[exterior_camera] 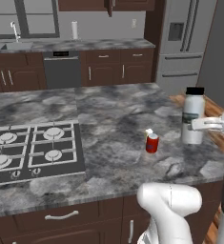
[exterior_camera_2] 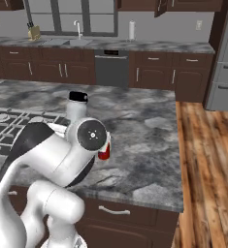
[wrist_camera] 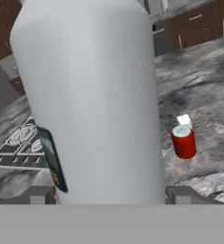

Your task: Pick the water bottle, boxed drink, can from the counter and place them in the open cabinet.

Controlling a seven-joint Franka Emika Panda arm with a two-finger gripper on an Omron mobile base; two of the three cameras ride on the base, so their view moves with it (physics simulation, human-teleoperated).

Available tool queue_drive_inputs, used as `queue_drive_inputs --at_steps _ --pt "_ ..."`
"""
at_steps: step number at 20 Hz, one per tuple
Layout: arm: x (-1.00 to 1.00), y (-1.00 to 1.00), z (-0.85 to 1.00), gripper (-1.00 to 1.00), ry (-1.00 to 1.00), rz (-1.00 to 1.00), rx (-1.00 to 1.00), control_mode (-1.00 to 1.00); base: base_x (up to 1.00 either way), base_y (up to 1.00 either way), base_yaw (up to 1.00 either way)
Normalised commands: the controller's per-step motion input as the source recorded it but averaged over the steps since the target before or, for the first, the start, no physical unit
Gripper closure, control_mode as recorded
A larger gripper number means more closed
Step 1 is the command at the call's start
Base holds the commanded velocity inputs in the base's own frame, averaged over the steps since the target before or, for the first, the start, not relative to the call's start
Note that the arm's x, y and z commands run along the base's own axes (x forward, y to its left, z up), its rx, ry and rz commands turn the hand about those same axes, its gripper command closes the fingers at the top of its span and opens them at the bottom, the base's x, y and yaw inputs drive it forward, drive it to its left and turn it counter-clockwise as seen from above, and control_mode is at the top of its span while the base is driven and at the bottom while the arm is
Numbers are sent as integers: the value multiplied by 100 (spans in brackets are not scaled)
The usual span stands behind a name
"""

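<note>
The water bottle (exterior_camera: 193,116), tall, pale grey with a black cap, is held up above the grey marbled counter (exterior_camera: 113,114). My gripper (exterior_camera: 199,125) comes from the right and is shut on the bottle's lower body. In the hand view the bottle (wrist_camera: 89,95) spans the whole gap between my fingertips (wrist_camera: 37,195). The red can (exterior_camera: 152,143) stands left of the bottle, with the small cream boxed drink (exterior_camera: 148,132) right behind it. Both also show beyond the bottle: the can (wrist_camera: 183,142) and the boxed drink (wrist_camera: 184,119). The cabinet (exterior_camera: 106,5) hangs on the far wall.
A gas cooktop (exterior_camera: 32,150) is set into the counter at the left. The counter's right edge drops to a wooden floor (exterior_camera_2: 207,160). A fridge (exterior_camera: 185,38) stands at the back right. A paper towel roll (exterior_camera: 74,29) stands on the far counter beside the sink (exterior_camera: 8,45).
</note>
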Motion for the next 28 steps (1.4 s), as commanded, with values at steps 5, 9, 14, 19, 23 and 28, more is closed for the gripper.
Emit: queue_drive_inputs --at_steps 5,9,14,19,23,28 --pt "-42 58 70 100 7 -24 -17 -100 0 0 0" --pt "-36 64 47 100 1 -19 -18 -100 0 0 0" --pt "-9 60 10 100 0 -22 -29 -100 0 0 0" --pt "1 40 4 100 1 -23 -26 -100 0 0 0" --pt "-13 5 7 100 0 -11 -2 -100 0 0 0" --pt "-17 -2 20 100 -9 0 5 -100 0 0 0"
